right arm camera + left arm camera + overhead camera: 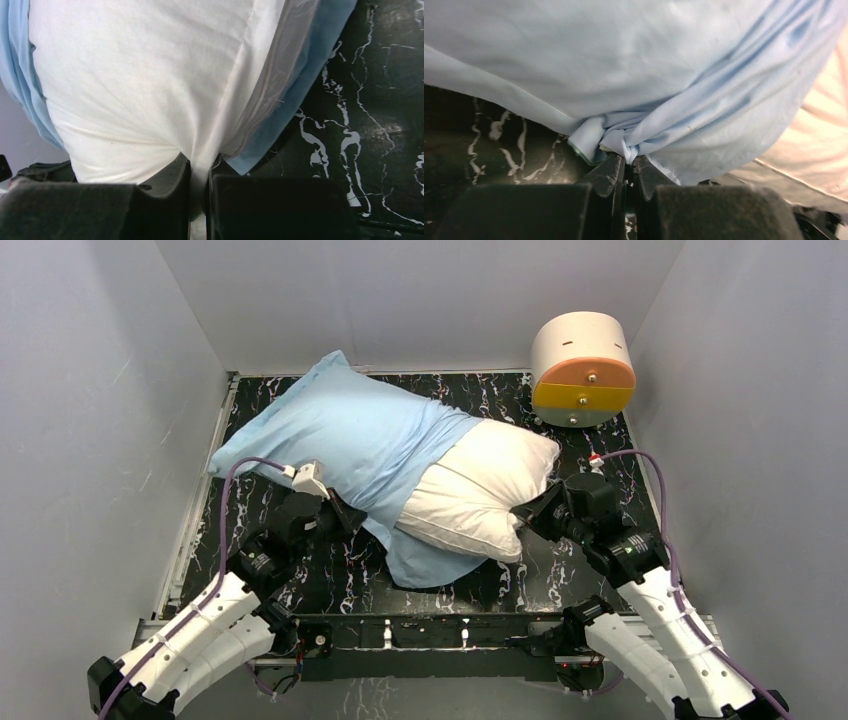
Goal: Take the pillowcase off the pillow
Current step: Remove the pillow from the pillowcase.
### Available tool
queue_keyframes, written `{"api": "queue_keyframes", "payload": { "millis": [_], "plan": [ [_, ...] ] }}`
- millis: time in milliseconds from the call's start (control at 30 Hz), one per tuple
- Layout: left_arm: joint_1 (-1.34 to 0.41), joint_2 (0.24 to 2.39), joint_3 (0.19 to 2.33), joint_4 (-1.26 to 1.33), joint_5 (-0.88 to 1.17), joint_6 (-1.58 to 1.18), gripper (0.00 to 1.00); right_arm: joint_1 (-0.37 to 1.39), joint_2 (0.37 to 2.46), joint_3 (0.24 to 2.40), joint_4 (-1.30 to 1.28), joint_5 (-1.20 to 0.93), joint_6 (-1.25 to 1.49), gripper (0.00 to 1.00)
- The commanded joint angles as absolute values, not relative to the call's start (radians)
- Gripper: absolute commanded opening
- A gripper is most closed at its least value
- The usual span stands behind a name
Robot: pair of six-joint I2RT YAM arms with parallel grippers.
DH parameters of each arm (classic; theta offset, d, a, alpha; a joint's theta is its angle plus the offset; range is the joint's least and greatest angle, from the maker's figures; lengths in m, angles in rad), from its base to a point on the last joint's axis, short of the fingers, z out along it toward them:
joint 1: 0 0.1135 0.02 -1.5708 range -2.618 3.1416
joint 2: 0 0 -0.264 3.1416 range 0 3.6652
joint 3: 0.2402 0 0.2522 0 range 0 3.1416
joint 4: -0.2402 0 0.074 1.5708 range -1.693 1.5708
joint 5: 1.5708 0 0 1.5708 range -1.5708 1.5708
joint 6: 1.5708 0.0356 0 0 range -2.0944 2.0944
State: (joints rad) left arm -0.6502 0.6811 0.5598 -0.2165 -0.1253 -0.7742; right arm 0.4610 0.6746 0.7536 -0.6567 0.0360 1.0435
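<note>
Presently we find the left gripper [626,161] clamped on a bunched fold of the pillowcase [350,430], and the right gripper [200,167] pinching the seam of the pillow [485,480], which lies half uncovered on the table [330,575].

Pillowcase [350,435] matt light-blue cloth; pillow [480,490] white wrinkled fabric; table [330,575] glossy black marble-look.

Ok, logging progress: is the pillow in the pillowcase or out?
Partly out: the pillow shows bare white at its right end, while the pillowcase covers the rest.
</note>
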Motion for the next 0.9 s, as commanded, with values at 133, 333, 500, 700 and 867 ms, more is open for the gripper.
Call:
{"api": "queue_keyframes", "payload": {
  "millis": [133, 333, 500, 700, 867],
  "plan": [
    [-0.63, 0.815, 0.706, -0.389, -0.359, -0.623, 0.07, 0.439, 0.676, 0.805, -0.768, 0.379, 0.906, 0.0],
    [-0.63, 0.8, 0.78, -0.4, -0.317, -0.579, 0.76, 0.439, 0.706, 0.772, -0.77, 0.319, 0.912, 0.01],
    [-0.63, 0.802, 0.843, -0.402, -0.275, -0.465, 0.94, 0.439, 0.688, 0.758, -0.739, 0.319, 0.937, 0.06],
    [-0.63, 1.025, 0.913, -0.364, -0.049, -0.376, 0.98, 0.439, 0.691, 0.753, -0.701, 0.31, 0.982, 0.07],
    [-0.63, 1.143, 0.946, -0.333, -0.094, -0.384, 0.67, 0.44, 0.713, 0.749, -0.686, 0.301, 0.988, 0.07]
  ]
}}
